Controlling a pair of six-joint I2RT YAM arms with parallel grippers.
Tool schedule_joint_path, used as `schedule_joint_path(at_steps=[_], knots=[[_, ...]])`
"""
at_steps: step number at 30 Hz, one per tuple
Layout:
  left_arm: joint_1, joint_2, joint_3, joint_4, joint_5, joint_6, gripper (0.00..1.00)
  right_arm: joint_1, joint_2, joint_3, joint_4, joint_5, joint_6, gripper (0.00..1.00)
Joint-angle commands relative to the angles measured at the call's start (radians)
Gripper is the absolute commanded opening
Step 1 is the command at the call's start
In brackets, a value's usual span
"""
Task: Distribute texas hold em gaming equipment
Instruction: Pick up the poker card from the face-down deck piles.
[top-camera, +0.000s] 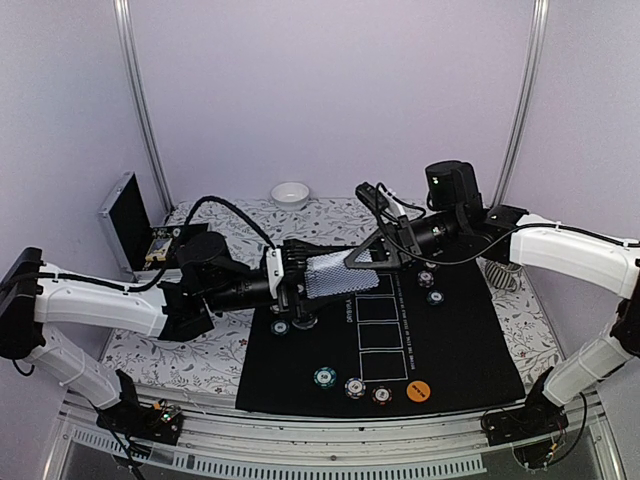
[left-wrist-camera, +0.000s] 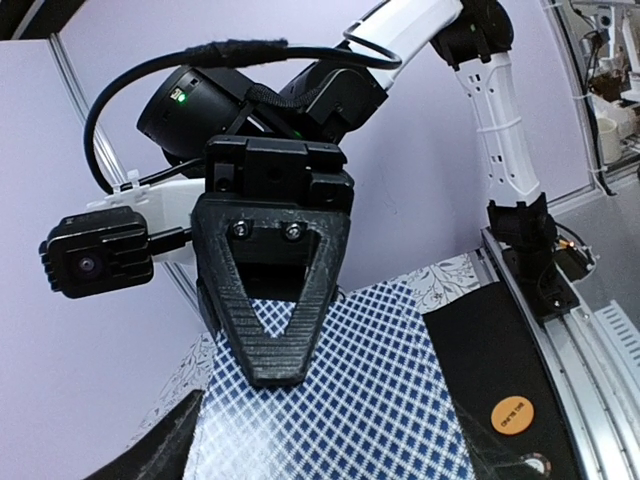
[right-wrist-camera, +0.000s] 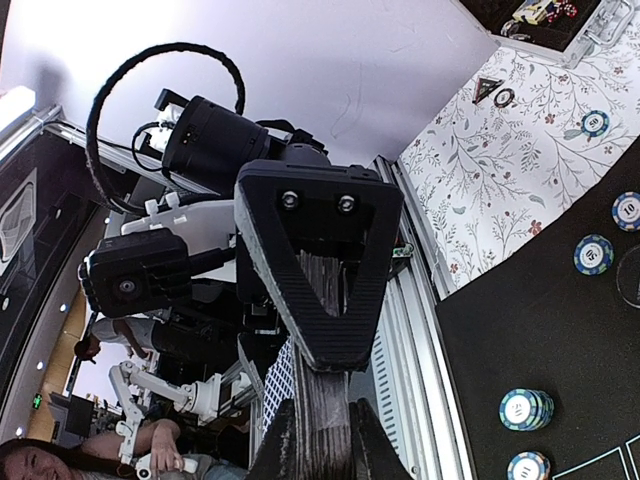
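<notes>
Near edge of the mat (top-camera: 470, 340): green chip (top-camera: 324, 377), white chip (top-camera: 354, 387), red chip (top-camera: 381, 395) and orange disc (top-camera: 418, 391) in a row, each apart from the next. Two more chips (top-camera: 279, 327) lie at the mat's left edge, under the left forearm. Left arm comes in from the table's left side, elbow low, forearm level and pointing right. The left gripper (top-camera: 300, 283) is held above the far-left part of the mat. Its claw is clamped on the left end of the cards (top-camera: 330, 275), lattice back up and clear of the mat. One of its fingers (left-wrist-camera: 150, 450) shows against the cards' edge in the left wrist view. Right arm reaches in from the right side, forearm level and pointing left, wrist rolled. The right gripper (top-camera: 362, 258) meets the left one head-on. Its claw is pinched on the right end of the cards, seen edge-on between its fingers in the right wrist view. A triangular finger (left-wrist-camera: 275, 300) lies flat on the lattice back. A pair of chips (top-camera: 430, 287) sits on the mat under the right wrist. White bowl (top-camera: 290, 194) sits at the table's far edge, well apart from both arms.
</notes>
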Motion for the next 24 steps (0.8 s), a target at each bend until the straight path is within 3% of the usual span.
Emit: schedule_joint_path(at_steps=[1, 10, 16, 24], knots=[[-0.013, 0.003, 0.026, 0.007, 0.023, -0.049, 0.68, -0.001, -0.031, -0.007, 0.033, -0.002, -0.001, 0.03], [-0.014, 0.018, 0.039, -0.005, 0.011, -0.077, 0.65, -0.001, -0.02, -0.001, 0.043, 0.007, 0.006, 0.03], [-0.015, 0.014, 0.04, -0.005, -0.014, -0.077, 0.54, -0.001, 0.0, -0.002, 0.061, 0.005, 0.024, 0.09], [-0.014, 0.014, 0.039, 0.0, -0.019, -0.061, 0.53, 0.0, -0.011, -0.01, 0.072, 0.014, 0.037, 0.26]])
